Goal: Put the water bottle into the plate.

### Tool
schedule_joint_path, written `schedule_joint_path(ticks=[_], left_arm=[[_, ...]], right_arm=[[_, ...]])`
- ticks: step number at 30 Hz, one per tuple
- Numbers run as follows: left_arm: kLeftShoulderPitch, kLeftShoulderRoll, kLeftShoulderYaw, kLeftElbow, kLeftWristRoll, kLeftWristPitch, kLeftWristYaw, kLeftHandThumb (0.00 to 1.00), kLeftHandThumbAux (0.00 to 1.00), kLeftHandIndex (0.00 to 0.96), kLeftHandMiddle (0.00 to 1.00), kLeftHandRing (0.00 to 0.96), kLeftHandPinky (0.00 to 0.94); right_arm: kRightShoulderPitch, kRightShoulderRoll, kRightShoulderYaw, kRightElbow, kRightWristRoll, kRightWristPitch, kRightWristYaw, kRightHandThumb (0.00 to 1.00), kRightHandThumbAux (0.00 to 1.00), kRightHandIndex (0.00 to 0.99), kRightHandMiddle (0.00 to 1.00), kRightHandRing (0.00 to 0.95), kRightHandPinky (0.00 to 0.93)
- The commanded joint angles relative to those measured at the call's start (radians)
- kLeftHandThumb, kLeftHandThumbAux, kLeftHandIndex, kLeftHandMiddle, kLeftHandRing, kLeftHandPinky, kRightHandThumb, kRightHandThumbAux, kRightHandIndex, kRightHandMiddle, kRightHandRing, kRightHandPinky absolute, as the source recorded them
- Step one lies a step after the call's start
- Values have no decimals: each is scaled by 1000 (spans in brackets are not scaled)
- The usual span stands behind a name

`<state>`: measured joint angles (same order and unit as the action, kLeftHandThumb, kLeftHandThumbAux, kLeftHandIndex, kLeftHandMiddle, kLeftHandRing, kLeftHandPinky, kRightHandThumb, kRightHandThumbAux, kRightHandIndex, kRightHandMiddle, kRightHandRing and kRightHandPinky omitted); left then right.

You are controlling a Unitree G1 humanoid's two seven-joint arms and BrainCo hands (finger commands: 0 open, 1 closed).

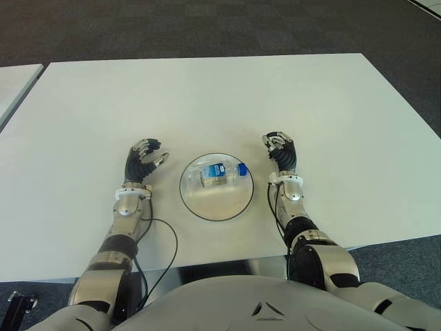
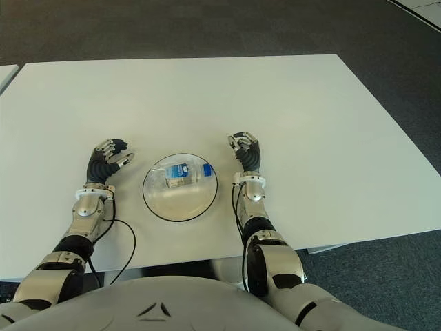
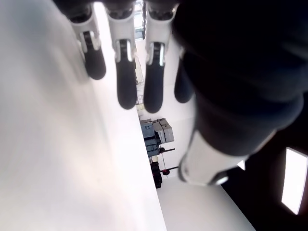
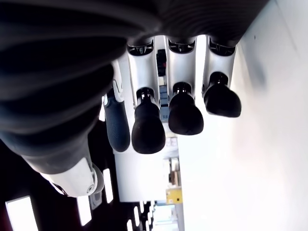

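Looks like an office or lab room: plain white rectangular surface point(image 1: 207, 89), dark grey patterned carpet floor point(image 1: 207, 27), second white table edge point(image 1: 14, 79) at left, bright ceiling light panels point(image 3: 293, 187).

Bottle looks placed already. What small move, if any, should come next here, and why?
Probably none beyond keeping both hands clear. The water bottle lies on its side inside the plate, and neither hand holds anything: the left robot hand shows to the plate's left, the right robot hand to its right, both apart from it on the table.
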<state>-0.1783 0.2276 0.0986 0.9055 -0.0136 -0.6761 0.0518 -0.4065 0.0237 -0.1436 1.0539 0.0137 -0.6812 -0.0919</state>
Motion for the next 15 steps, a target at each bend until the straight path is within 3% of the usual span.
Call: schedule_joint_path(ticks=[1, 8, 9, 10, 13, 15], left_arm=[[21, -35, 5, 53, -20, 45, -48, 71, 951, 377, 422, 431, 471], [23, -84, 15, 61, -44, 45, -64, 101, 992, 441, 469, 494, 528], [28, -94, 16, 52, -51, 45, -68, 315, 895, 436, 480, 500, 520], [34, -104, 17, 41, -58, 46, -71, 454, 831, 433, 488, 504, 515], [42, -119, 22, 22, -72, 54, -80, 621, 755, 430, 502, 509, 509], [45, -126, 27, 14, -79, 63, -85, 661, 736, 430, 508, 511, 508]], right_arm=[[20, 3, -3, 12, 4, 17, -4, 708, 724, 440, 800, 794, 810], [20, 3, -1, 12, 6, 31, 1, 707, 725, 440, 798, 792, 803], [20, 4, -1, 12, 8, 32, 7, 707, 725, 439, 796, 790, 801], [21, 4, -2, 12, 11, 34, 13, 707, 725, 439, 795, 790, 800], [23, 5, -1, 11, 12, 33, 23, 707, 726, 439, 794, 789, 801], [25, 6, -1, 12, 12, 29, 25, 707, 726, 439, 794, 790, 802]])
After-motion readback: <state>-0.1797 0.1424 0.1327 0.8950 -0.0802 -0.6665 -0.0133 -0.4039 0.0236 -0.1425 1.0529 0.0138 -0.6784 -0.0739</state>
